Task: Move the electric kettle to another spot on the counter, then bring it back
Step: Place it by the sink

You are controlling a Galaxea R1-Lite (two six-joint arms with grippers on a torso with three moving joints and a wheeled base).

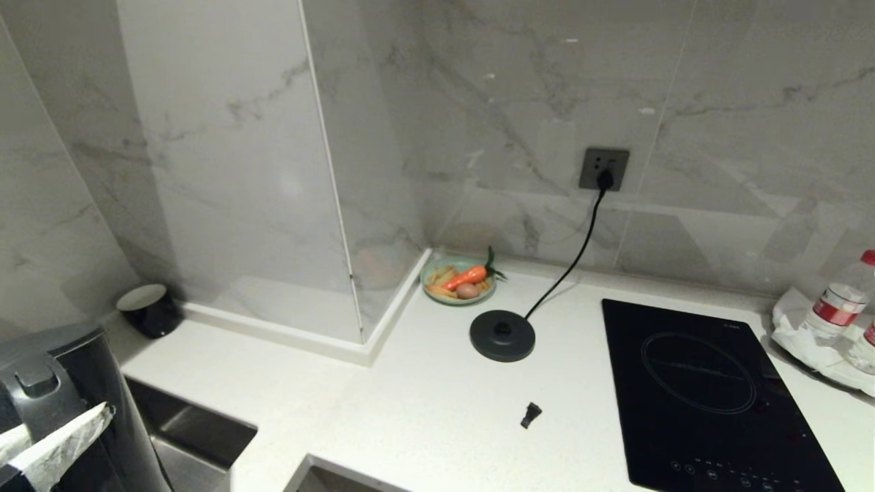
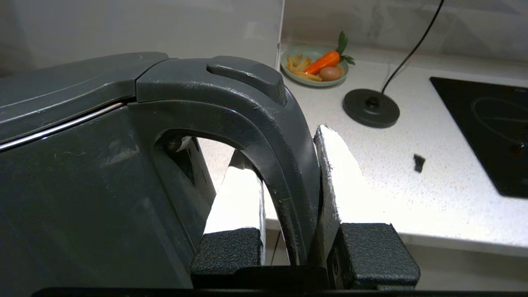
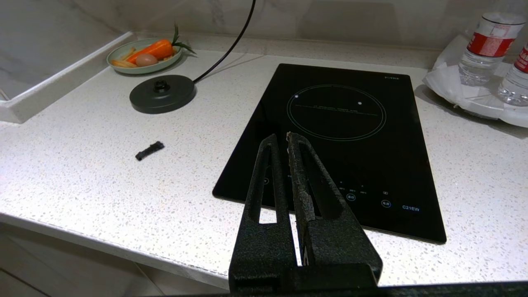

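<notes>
Kitchen corner, grey-veined marble walls, white speckled counter (image 1: 424, 410) running in an L. Item: electric kettle (image 1: 75, 403), black with grey lid, at the near left edge of the head view, over the sink cut-out (image 1: 198, 430) and well apart from its base. Item: left gripper (image 2: 288, 173), white-wrapped fingers (image 2: 338, 165) pinching the kettle's dark grey handle from both sides, one finger through the handle loop. The kettle hangs in the grip. Item: round black base (image 1: 502, 335) with cord (image 1: 574, 253) to a wall socket (image 1: 603, 169), standing bare on the counter. Item: green dish (image 1: 458, 280) holding a carrot, an egg and chips, just behind the base. Item: small black fragment (image 1: 530, 414) lying loose on the counter between base and front edge. Item: glass cooktop (image 1: 711, 396), resting on the counter on the right; marking "C21EW" legible at its front corner in the right wrist view, other print too small to read. Item: water bottles (image 1: 837, 304) with red labels on a white tray, far right; label text unreadable. Item: small black cup (image 1: 150, 311), far left by the wall. Item: right gripper (image 3: 282, 142), fingers pressed together, idle above the cooktop's near edge. Risks: the grip is narrow on a curved handle, so the kettle may swing or slip; a low carry could strike the sink rim or catch the loose fragment; an off-centre return would leave it tilted on the base.
</notes>
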